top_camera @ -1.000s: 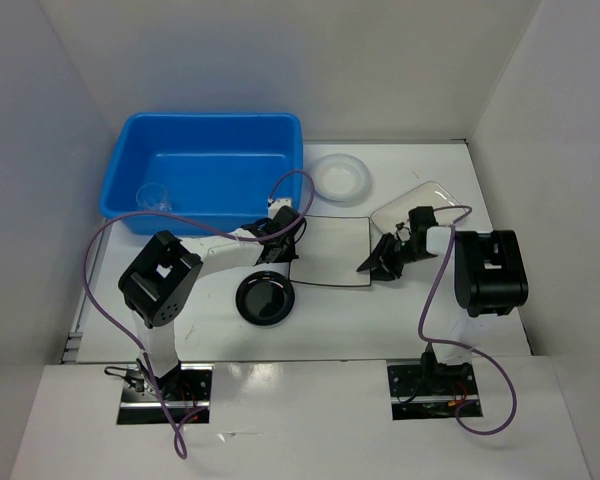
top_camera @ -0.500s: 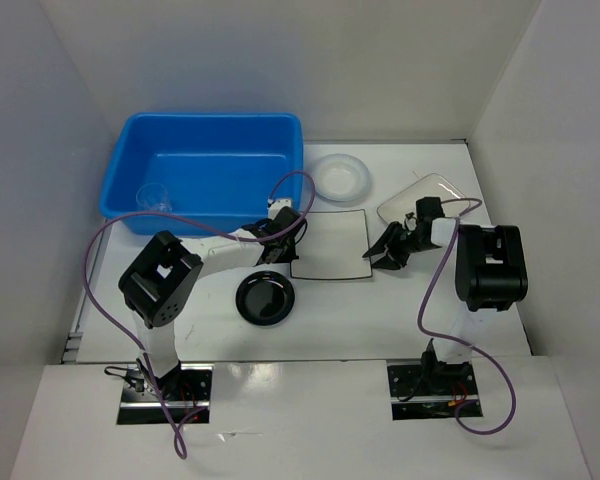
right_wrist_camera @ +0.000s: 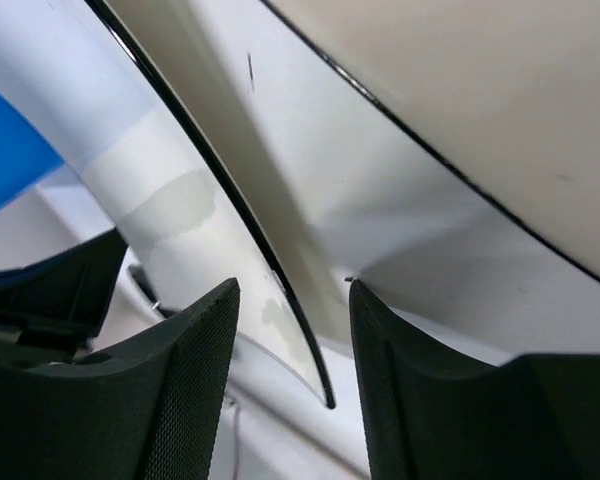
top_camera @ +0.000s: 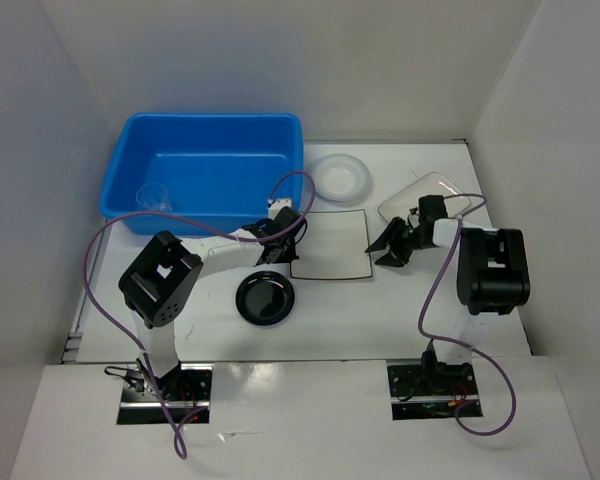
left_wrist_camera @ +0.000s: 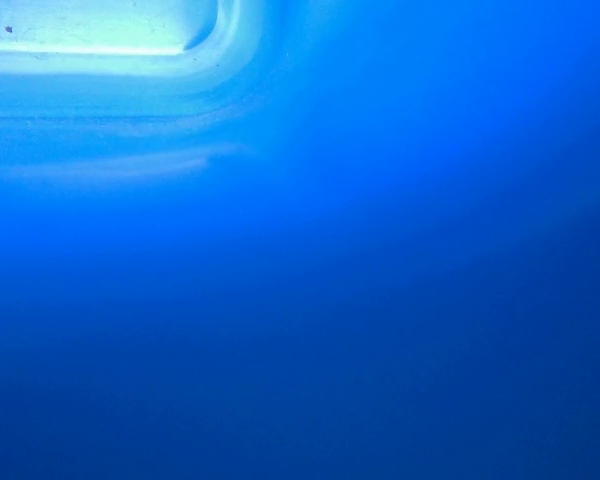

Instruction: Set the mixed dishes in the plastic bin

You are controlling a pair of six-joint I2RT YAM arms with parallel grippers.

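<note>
The blue plastic bin (top_camera: 210, 165) stands at the back left with a small clear cup (top_camera: 153, 197) inside it. On the table lie the square white plate with a dark rim (top_camera: 328, 245), the round black saucer (top_camera: 266, 299), the round white bowl (top_camera: 340, 177) and the pale plate (top_camera: 438, 187). My right gripper (top_camera: 385, 245) is open at the square plate's right edge. In the right wrist view the plate's corner (right_wrist_camera: 170, 200) sits between the spread fingers of that gripper (right_wrist_camera: 292, 290), untouched. My left gripper (top_camera: 280, 242), shut, sits at the plate's left edge by the bin, and its wrist view shows only the blue wall (left_wrist_camera: 300, 250).
White walls enclose the table on the left, back and right. The left arm's purple cable (top_camera: 290, 185) loops over the bin's near right corner. Both arm bases stand at the near edge.
The right gripper has opened wider and drawn back to the right. The square plate's right side, tilted up a second ago, now lies flat. The left arm has not moved.
</note>
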